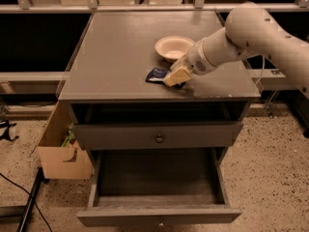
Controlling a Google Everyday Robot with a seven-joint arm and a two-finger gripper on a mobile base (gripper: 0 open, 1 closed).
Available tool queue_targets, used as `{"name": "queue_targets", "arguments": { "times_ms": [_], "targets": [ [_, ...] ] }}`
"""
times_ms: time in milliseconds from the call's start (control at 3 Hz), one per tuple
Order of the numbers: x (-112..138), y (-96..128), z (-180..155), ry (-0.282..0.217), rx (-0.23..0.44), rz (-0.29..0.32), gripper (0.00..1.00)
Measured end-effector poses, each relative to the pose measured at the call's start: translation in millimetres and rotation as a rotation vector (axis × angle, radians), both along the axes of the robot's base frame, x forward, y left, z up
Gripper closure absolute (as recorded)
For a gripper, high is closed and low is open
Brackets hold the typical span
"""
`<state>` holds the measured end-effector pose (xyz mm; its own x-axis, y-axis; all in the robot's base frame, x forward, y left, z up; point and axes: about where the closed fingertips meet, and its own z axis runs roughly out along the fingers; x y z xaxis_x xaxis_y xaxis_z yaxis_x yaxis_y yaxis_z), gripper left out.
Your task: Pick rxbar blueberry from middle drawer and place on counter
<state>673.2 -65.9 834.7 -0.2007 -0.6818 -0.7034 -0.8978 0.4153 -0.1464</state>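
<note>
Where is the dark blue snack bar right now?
In the camera view, the small dark blue snack bar lies on the grey cabinet top near its front edge, just before the round white bowl; the robot's tool sits over its right end.

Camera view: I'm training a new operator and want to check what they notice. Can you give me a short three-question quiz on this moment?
1. True or false: the middle drawer stands pulled open, with no bar in it.
2. Where is the gripper? A, inside the middle drawer. B, at the rxbar blueberry on the counter. C, lifted high, clear of everything.
3. Fill in: just behind the bar, on the counter, sits a white ____.

Key: 1 true. 2 B. 3 bowl.
</note>
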Motion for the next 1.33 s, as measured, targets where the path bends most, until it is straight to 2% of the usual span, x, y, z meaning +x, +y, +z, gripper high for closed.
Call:
{"name": "queue_targets", "arguments": {
  "times_ms": [333,667,1333],
  "targets": [
    [0.4,0.1,-9.1,0.03,0.001,-0.001,1.0],
    [0.4,0.2,-9.2,0.03,0.001,-0.001,0.73],
    [0.4,0.2,-9.2,0.03,0.001,-0.001,0.27]
  ]
}}
